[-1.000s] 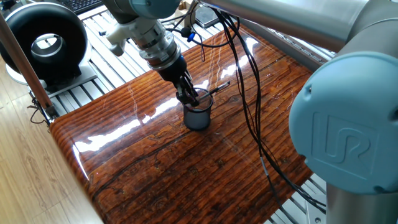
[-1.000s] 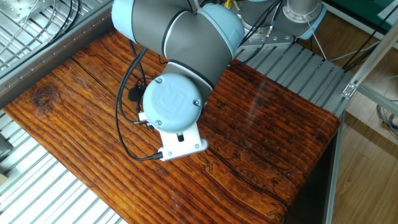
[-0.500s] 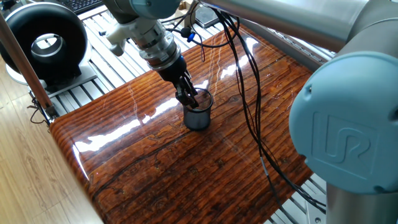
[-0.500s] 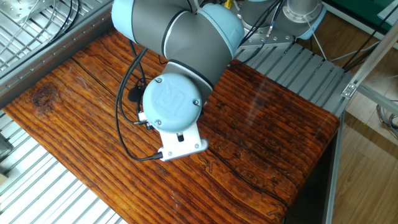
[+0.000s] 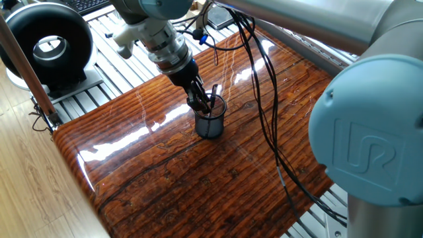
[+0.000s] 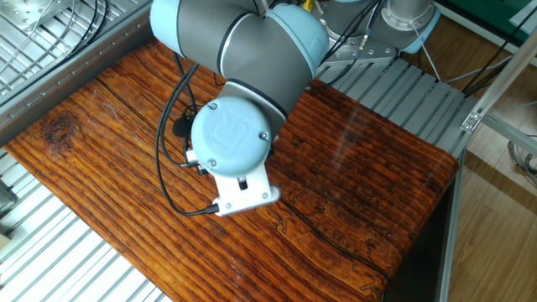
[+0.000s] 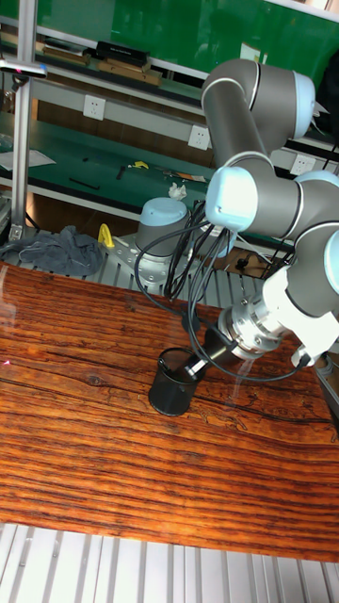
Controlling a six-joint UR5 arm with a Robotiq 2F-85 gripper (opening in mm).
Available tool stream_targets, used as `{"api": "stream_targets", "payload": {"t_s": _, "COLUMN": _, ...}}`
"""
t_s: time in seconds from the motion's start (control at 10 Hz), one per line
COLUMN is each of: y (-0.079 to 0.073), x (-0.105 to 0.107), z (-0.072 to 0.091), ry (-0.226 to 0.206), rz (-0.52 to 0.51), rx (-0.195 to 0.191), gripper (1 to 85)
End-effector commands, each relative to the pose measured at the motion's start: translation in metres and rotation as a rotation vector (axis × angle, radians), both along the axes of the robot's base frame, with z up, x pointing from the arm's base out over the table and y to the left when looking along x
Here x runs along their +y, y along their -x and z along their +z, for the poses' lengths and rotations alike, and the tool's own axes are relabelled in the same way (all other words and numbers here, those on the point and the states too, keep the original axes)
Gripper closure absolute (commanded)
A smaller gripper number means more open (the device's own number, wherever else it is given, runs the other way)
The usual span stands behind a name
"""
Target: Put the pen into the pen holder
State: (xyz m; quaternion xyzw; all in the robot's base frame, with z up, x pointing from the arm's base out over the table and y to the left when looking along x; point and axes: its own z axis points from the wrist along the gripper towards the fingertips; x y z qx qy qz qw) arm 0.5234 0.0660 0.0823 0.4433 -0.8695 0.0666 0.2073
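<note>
The pen (image 5: 213, 96) stands tilted in the mesh cup (image 5: 211, 123) on the glossy wooden bench (image 5: 165, 172); pincer (image 5: 200, 103) at the rim, grip unclear. A black fan (image 5: 45, 43) sits beyond.

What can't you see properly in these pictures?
- The other fixed view: the pen holder and gripper are hidden behind the robot arm.
- Tall fixed view: the pen is too thin and dark to make out at the pen holder.
- One fixed view: whether the gripper grips the pen is unclear; dark fingers overlap it.
</note>
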Motion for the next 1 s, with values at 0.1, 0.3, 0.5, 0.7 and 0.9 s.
{"api": "stream_targets", "payload": {"t_s": 0.1, "y": 0.000, "x": 0.003, "z": 0.012, "ry": -0.034, "rz": -0.022, "rx": -0.015, "gripper": 78.7}}
{"api": "stream_targets", "payload": {"t_s": 0.3, "y": -0.001, "x": -0.001, "z": 0.028, "ry": -0.053, "rz": -0.020, "rx": -0.012, "gripper": 84.3}}
{"api": "stream_targets", "payload": {"t_s": 0.5, "y": -0.005, "x": -0.007, "z": 0.044, "ry": -0.096, "rz": -0.057, "rx": -0.025, "gripper": 84.3}}
{"api": "stream_targets", "payload": {"t_s": 0.7, "y": -0.016, "x": -0.005, "z": 0.051, "ry": -0.159, "rz": -0.170, "rx": -0.100, "gripper": 84.3}}
{"api": "stream_targets", "payload": {"t_s": 0.9, "y": -0.041, "x": -0.002, "z": 0.053, "ry": -0.200, "rz": -0.334, "rx": -0.229, "gripper": 84.3}}
